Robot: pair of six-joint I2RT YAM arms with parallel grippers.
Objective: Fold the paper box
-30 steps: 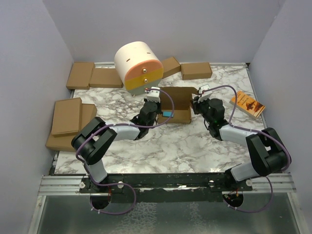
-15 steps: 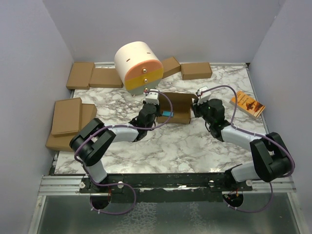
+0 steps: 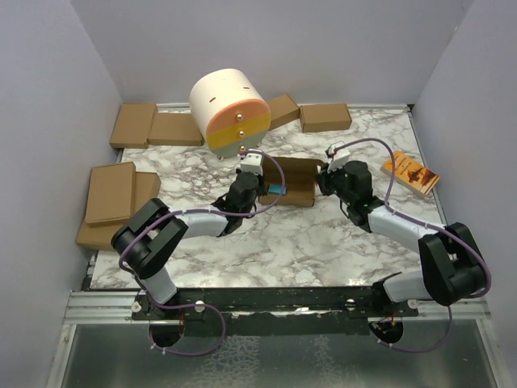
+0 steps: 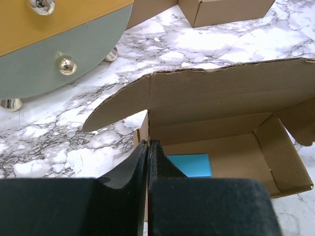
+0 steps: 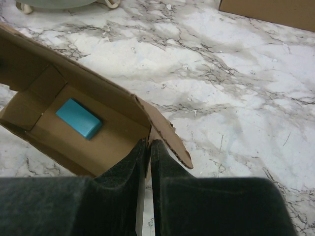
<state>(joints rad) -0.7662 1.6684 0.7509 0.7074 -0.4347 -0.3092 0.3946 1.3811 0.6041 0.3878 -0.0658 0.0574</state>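
The paper box (image 3: 292,182) sits open on the marble table, mid-back, its lid flap (image 4: 206,93) standing up at the far side. A small blue block (image 3: 277,189) lies on its floor, also seen in the wrist views as the blue block (image 4: 189,164) and the blue block (image 5: 78,118). My left gripper (image 3: 260,181) is shut on the box's left wall, and the cardboard edge runs into the left gripper (image 4: 148,146) between its pads. My right gripper (image 3: 321,179) pinches the right wall beside a loose side flap (image 5: 167,135). A sliver of card shows inside the right gripper (image 5: 148,146).
A round drawer unit (image 3: 229,111), white, orange, yellow and grey, stands just behind the box and close to the left gripper. Ready-made brown boxes line the back (image 3: 153,125) (image 3: 325,117) and stack at the left (image 3: 113,198). An orange booklet (image 3: 410,173) lies at the right.
Both grippers have moved a little toward the front of the table. The lid flap looks more upright than before. Both grips are unchanged.
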